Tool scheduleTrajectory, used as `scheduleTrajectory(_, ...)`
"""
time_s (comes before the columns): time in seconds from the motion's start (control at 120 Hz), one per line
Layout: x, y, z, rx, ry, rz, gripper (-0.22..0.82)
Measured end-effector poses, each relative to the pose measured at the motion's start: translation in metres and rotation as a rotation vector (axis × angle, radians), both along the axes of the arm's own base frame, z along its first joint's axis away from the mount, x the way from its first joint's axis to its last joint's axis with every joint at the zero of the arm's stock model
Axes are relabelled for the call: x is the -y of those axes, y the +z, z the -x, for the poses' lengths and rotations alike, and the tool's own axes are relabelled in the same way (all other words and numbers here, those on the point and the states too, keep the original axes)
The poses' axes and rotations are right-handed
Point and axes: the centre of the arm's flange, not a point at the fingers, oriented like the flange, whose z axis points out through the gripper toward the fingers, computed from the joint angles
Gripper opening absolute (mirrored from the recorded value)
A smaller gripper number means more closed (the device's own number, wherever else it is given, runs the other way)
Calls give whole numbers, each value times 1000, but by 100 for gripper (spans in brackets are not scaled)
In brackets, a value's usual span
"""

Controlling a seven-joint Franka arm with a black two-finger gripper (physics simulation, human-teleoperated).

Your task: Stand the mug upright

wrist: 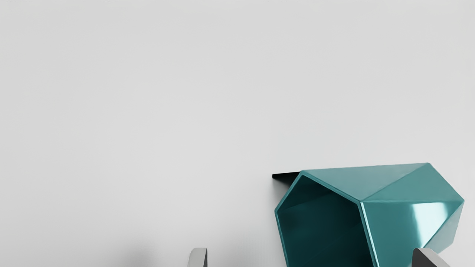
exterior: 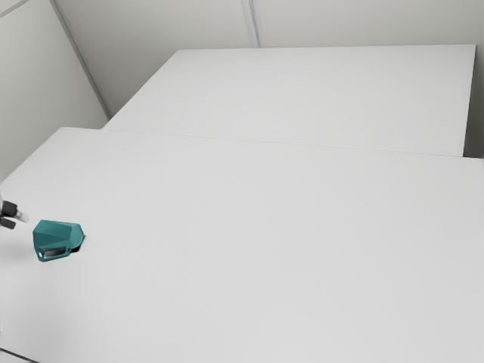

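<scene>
At the exterior view's left edge is the gripper [exterior: 18, 215], a short gap from the teal faceted mug [exterior: 57, 234], which lies on its side on the white table. In the wrist view the gripper [wrist: 308, 257] is open, its two fingertips far apart. The mug [wrist: 400, 222] shows its dark open mouth and faceted side there; one fingertip overlaps the view of its side, and no grip on it is visible. A dark piece juts out beside the mug's rim. The lower part of the mug is cut off.
The white tabletop [exterior: 265, 249] stretches away toward the exterior view's right. A second white surface [exterior: 318, 94] adjoins it at the back, with pale walls behind. A thin dark line crosses the exterior view's lower left corner.
</scene>
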Motion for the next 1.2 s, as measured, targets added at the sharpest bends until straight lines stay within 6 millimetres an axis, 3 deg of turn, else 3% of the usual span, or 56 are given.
scheduleTrajectory(0.3, 19, -29, 15, 111, 48, 163, 60)
scheduleTrajectory(0.792, 36, -52, 27, 196, 92, 349, 60)
scheduleTrajectory(1.2, 53, -67, 11, 224, 63, 445, 60)
